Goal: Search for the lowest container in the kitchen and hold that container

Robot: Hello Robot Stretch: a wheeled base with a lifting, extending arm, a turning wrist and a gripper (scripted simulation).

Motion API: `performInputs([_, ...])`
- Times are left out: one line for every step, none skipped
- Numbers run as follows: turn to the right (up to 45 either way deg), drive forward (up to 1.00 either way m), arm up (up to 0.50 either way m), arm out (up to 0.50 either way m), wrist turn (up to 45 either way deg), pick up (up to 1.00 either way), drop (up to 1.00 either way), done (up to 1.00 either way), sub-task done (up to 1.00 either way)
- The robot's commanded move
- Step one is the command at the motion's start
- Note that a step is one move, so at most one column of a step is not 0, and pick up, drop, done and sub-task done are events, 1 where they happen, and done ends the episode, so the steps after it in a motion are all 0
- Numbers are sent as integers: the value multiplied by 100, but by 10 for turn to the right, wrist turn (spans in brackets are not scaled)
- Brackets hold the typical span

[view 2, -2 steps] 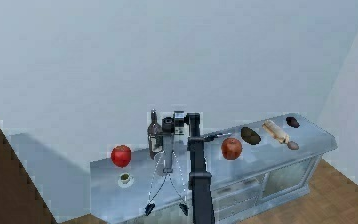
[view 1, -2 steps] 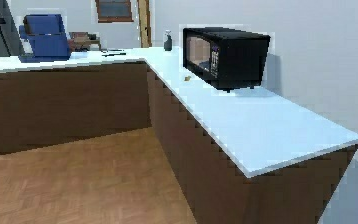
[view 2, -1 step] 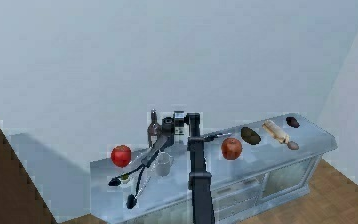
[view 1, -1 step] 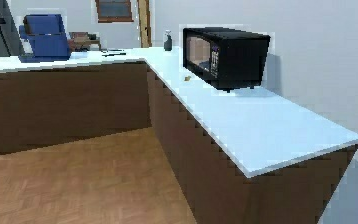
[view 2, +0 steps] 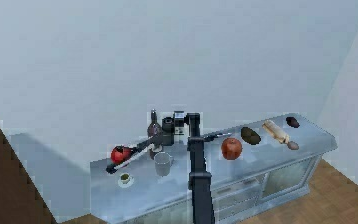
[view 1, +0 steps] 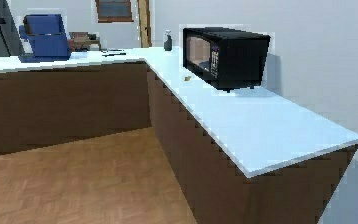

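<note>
The arm (view 2: pixel 198 172) is being seen rising from the bottom edge of the arm side view, just right of the middle, across a pale tabletop (view 2: pixel 262 152). At its far end, near the frame's centre, the gripper (view 2: pixel 168 128) is being shown among standing things, with a dark bottle (view 2: pixel 153 125) just to its left. Whether the fingers are apart or together cannot be told, nor whether anything is being held.

Just left of the arm, a grey cup (view 2: pixel 163 163) is being carried by that tabletop. Further to the lower left, near the front edge, a low bowl-like thing (view 2: pixel 126 180) is being shown, looking the lowest of the vessels there. A red round thing (view 2: pixel 120 154) is being seen above it. To the right of the arm, a red-brown round thing (view 2: pixel 232 148), a dark lump (view 2: pixel 251 135) and a pale long thing (view 2: pixel 275 131) are being displayed in a row.

In the forward view, a black microwave (view 1: pixel 225 57) is being shown at upper right on an L-shaped tabletop (view 1: pixel 257 130), and a blue appliance (view 1: pixel 45 38) at upper left.
</note>
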Motion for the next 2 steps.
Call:
performInputs([0,0,0,0,450,0,0,0,0])
performInputs([0,0,0,0,270,0,0,0,0])
